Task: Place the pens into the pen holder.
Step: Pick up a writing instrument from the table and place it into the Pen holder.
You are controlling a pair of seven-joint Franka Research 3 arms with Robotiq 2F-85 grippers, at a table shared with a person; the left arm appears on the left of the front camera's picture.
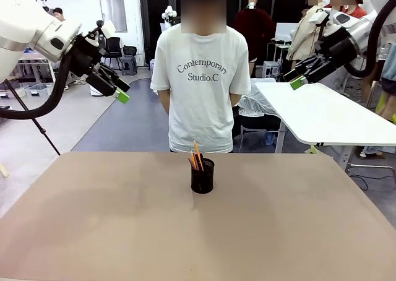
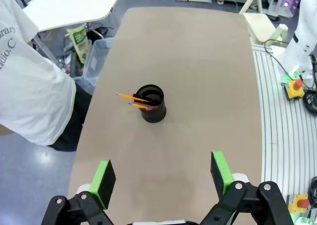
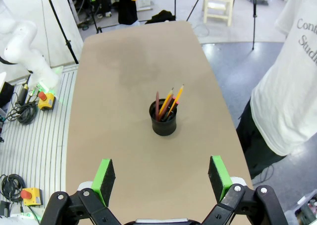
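My left end effector [image 2: 162,179] and right end effector [image 3: 162,178] hang spread and empty above the counter [image 1: 297,231]; the pens [image 3: 167,104] stand inside the pen holder [image 3: 164,123].

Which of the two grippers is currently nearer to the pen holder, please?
Left, though only slightly, as best the front view shows. The left gripper hangs high up-left of the pen holder; the right gripper hangs high up-right, a bit farther sideways. Both jaws are open.
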